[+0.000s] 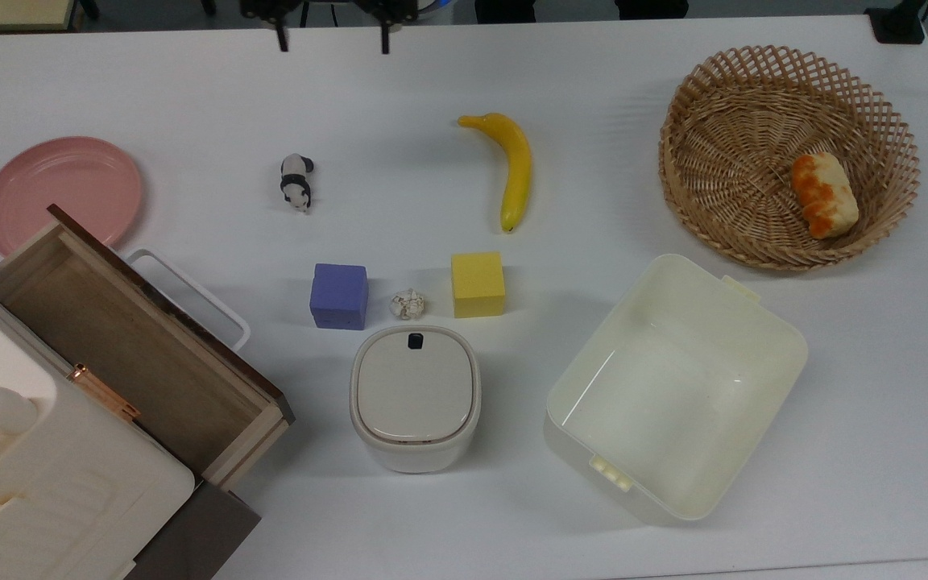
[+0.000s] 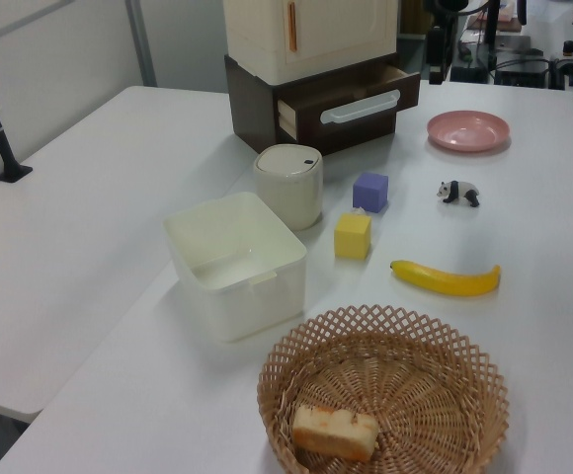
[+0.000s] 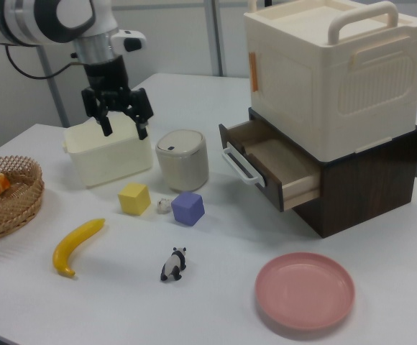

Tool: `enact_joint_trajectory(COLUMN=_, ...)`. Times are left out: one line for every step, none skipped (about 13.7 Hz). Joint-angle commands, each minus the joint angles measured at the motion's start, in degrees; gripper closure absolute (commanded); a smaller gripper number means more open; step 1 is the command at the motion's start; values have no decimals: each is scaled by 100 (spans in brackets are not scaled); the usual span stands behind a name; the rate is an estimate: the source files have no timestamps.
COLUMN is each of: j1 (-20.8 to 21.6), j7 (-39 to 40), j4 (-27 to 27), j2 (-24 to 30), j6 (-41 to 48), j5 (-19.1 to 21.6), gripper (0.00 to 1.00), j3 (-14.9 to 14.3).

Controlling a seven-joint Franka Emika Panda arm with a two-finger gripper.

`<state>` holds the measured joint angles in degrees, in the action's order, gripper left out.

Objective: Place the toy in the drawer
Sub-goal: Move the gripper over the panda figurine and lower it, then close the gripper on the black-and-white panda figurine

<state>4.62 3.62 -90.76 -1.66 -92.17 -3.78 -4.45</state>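
Gripper (image 3: 124, 123) hangs in the air with its two fingers spread apart and nothing between them; in the top view its fingertips (image 1: 280, 40) show at the upper edge above the white table (image 1: 399, 89). Below the gripper, well apart from it, the toy (image 1: 296, 182) lies on the bare tabletop. In the top view the drawer (image 1: 122, 354) stands pulled open, far below and to the left of the gripper, its white handle (image 1: 190, 294) pointing toward the purple cube (image 1: 339, 296). A pink plate (image 1: 60, 190) sits just beside the drawer.
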Motion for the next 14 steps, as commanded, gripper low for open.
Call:
enact_joint_trajectory(j1=-321, j7=682, j4=-55, j2=96, j6=129, j5=0, gripper=0, j3=-38)
enact_joint_trajectory(j1=-391, j7=805, j4=-64, j2=105, j6=137, j5=0, gripper=0, j3=-38)
enact_joint_trajectory(j1=-549, j7=946, j4=-117, j2=113, j6=129, j5=0, gripper=0, j3=-29)
enact_joint_trajectory(j1=-646, j7=1095, j4=-204, j2=148, j6=103, j5=0, gripper=0, j3=-29)
enact_joint_trajectory(j1=-656, j7=1192, j4=-327, j2=183, j6=85, j5=0, gripper=0, j3=-29)
enact_joint_trajectory(j1=-673, j7=1263, j4=-641, j2=306, j6=7, j5=-9, gripper=0, j3=-29)
enact_joint_trajectory(j1=-717, j7=1298, j4=-992, j2=455, j6=-255, j5=-17, gripper=0, j3=-29)
enact_joint_trajectory(j1=-787, j7=1307, j4=-1266, j2=534, j6=-467, j5=-26, gripper=0, j3=-29)
enact_joint_trajectory(j1=-805, j7=1307, j4=-1660, j2=596, j6=-730, j5=-52, gripper=0, j3=-29)
enact_joint_trajectory(j1=-805, j7=1307, j4=-1968, j2=597, j6=-1020, j5=-70, gripper=0, j3=-38)
enact_joint_trajectory(j1=-875, j7=1299, j4=-2250, j2=588, j6=-1345, j5=-70, gripper=0, j3=-29)
enact_joint_trajectory(j1=-884, j7=1290, j4=-2549, j2=571, j6=-1722, j5=-70, gripper=0, j3=-29)
enact_joint_trajectory(j1=-884, j7=1290, j4=-2778, j2=544, j6=-1961, j5=-70, gripper=0, j3=-38)
enact_joint_trajectory(j1=-902, j7=1290, j4=-3111, j2=492, j6=-2363, j5=-79, gripper=0, j3=-38)
